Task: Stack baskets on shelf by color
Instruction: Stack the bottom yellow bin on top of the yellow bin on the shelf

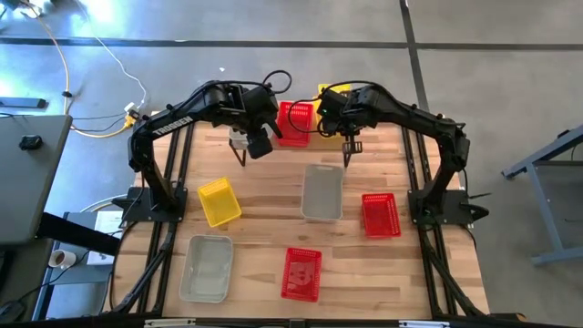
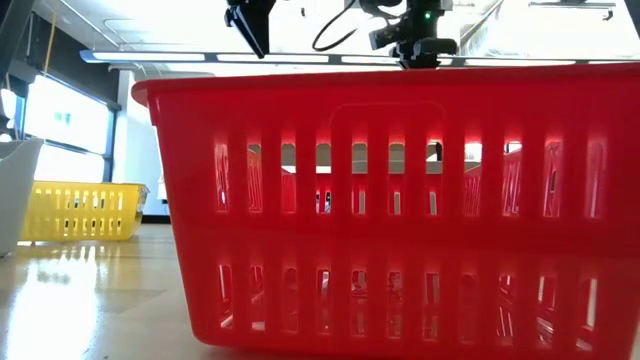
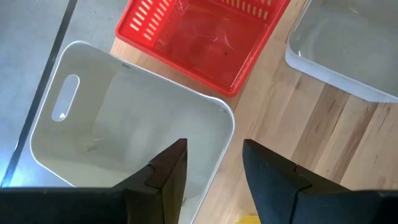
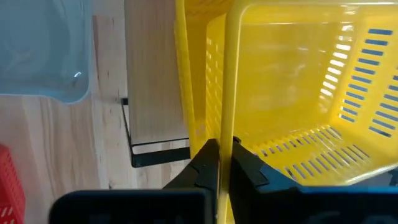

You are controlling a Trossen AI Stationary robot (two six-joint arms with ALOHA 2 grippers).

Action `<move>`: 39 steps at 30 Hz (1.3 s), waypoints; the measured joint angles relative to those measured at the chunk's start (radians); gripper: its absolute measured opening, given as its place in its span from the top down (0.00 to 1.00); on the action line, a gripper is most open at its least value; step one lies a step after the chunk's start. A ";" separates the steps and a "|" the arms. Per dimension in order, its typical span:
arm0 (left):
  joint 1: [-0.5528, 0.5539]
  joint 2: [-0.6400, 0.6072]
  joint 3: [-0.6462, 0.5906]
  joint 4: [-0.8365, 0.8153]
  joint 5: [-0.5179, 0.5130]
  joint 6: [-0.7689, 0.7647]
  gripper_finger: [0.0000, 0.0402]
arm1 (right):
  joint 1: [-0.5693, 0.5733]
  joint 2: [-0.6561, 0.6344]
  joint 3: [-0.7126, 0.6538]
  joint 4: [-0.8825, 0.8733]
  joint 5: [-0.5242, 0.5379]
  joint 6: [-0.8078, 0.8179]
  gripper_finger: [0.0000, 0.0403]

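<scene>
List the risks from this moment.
1. The right pincer pinches only the thin rim of a yellow basket above another yellow one near the shelf edge; it may tilt or settle crooked when released.
2. The left pincer hovers open above the grey basket wall, close to a red basket, which it might bump.

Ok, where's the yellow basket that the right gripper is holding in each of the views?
High view: yellow basket at the back centre, mostly under the right arm.
Low view: not in it; the yellow one there stands on the table.
Left wrist view: not identifiable.
Right wrist view: fills the right side, rim pinched by the right gripper.
Landmark: the back red basket.
</scene>
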 joint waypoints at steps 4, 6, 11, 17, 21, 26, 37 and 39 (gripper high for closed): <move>0.000 0.000 0.000 0.000 0.000 0.000 0.64 | 0.000 0.000 0.000 0.001 0.000 0.000 0.89; 0.000 0.000 0.000 0.000 0.000 0.000 0.64 | 0.000 0.000 0.000 0.006 0.001 0.000 0.84; 0.000 0.000 0.000 0.000 0.000 0.000 0.64 | 0.001 0.000 0.000 0.015 0.001 0.001 0.79; 0.000 0.000 0.000 0.000 0.000 0.000 0.64 | 0.004 -0.012 -0.001 0.001 0.000 0.057 0.78; 0.000 0.000 0.000 0.000 0.000 0.014 0.64 | 0.007 -0.027 -0.001 -0.006 -0.031 0.078 0.78; 0.000 0.000 0.000 0.000 0.000 0.025 0.64 | 0.006 -0.044 -0.001 -0.008 -0.018 0.110 0.78; 0.000 0.000 0.000 0.005 0.003 0.027 0.64 | -0.131 -0.081 -0.001 0.096 -0.039 0.151 0.78; 0.000 0.000 0.000 0.008 0.003 0.027 0.64 | -0.177 -0.083 -0.001 0.139 -0.051 0.160 0.78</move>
